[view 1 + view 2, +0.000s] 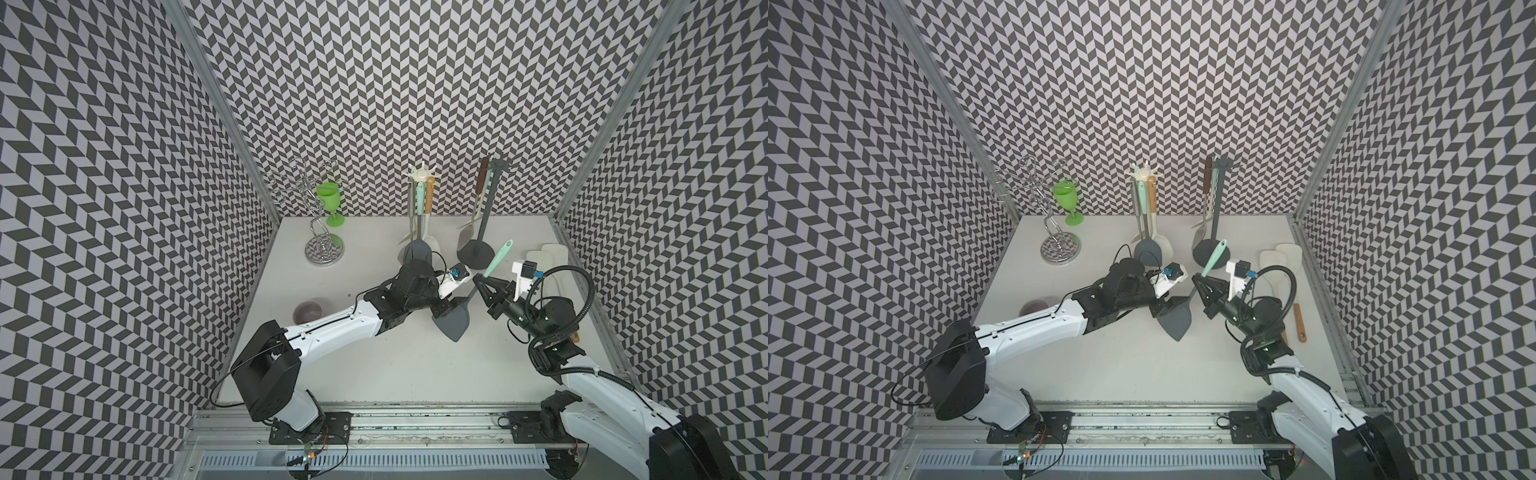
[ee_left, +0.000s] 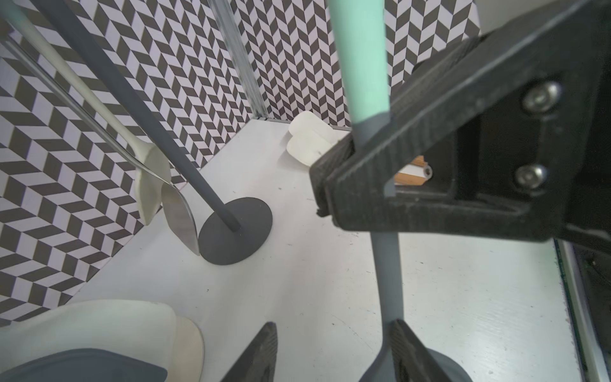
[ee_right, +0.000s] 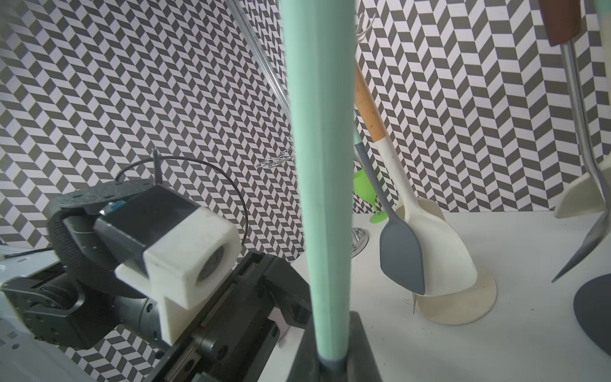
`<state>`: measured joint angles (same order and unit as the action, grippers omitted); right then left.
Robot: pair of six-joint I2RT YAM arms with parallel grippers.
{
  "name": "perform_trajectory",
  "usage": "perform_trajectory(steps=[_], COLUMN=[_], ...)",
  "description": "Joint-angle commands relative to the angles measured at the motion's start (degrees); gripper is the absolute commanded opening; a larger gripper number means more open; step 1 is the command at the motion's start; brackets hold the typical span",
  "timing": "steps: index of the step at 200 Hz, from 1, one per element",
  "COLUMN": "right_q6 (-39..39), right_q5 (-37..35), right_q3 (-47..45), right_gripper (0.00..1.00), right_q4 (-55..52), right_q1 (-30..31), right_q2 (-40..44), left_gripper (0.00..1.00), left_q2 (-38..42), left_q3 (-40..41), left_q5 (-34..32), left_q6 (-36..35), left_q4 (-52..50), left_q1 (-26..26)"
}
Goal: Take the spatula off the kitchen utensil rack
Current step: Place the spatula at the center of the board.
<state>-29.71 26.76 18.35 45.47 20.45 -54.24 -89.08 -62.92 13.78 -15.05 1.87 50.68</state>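
The spatula (image 1: 453,320), with a mint handle and a grey blade, is off the racks and hangs tilted over the middle of the table in both top views (image 1: 1177,320). My right gripper (image 1: 478,279) is shut on it where the mint handle meets the grey neck (image 3: 320,165). My left gripper (image 2: 332,327) is open around the grey neck (image 2: 385,264) just above the blade, and one finger (image 2: 401,337) is against it. A dark grey utensil rack (image 1: 478,253) and a cream utensil rack (image 1: 420,178) stand behind, with other utensils hanging on them.
A wire glass stand (image 1: 322,249) and a green goblet (image 1: 330,199) are at the back left. A purple cup (image 1: 308,311) sits beside my left arm. Cream spatulas (image 1: 544,253) lie by the right wall. The dark grey rack's base (image 3: 463,304) is close behind my grippers.
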Motion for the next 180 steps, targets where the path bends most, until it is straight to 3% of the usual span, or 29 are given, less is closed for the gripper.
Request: perform_trajectory(steps=[1,45,80,109,145,180], right_q6=[-2.60,-0.47,-1.79,-5.80,-8.45,-4.03], right_q5=[1.85,-1.37,-0.82,0.91,0.66,-3.91], right_q3=[0.81,2.30,2.76,1.91,0.27,1.55], right_gripper=[0.00,0.00,0.00,0.00,0.00,0.00], right_q4=[9.56,6.30,7.97,13.38,16.05,6.04], right_q1=[1.44,1.44,1.44,1.44,1.44,1.39], right_q2=[-0.37,-2.04,-3.79,-5.69,-6.68,-4.88], left_gripper=[0.59,0.72,0.68,0.46,0.01,0.00], left_q2=[-2.05,0.16,0.18,-3.90,-7.19,-6.24], left_q3=[-3.05,-1.96,-1.84,-5.15,-8.44,-8.07], left_q5=[1.75,-0.06,1.09,1.41,-0.75,-3.07], left_q6=[-0.73,-0.90,-1.43,-2.35,-2.88,-3.27], left_q4=[-2.07,-2.20,-2.24,-4.02,-5.14,-4.07], left_q1=[1.69,2.28,2.15,2.15,2.06,1.23])
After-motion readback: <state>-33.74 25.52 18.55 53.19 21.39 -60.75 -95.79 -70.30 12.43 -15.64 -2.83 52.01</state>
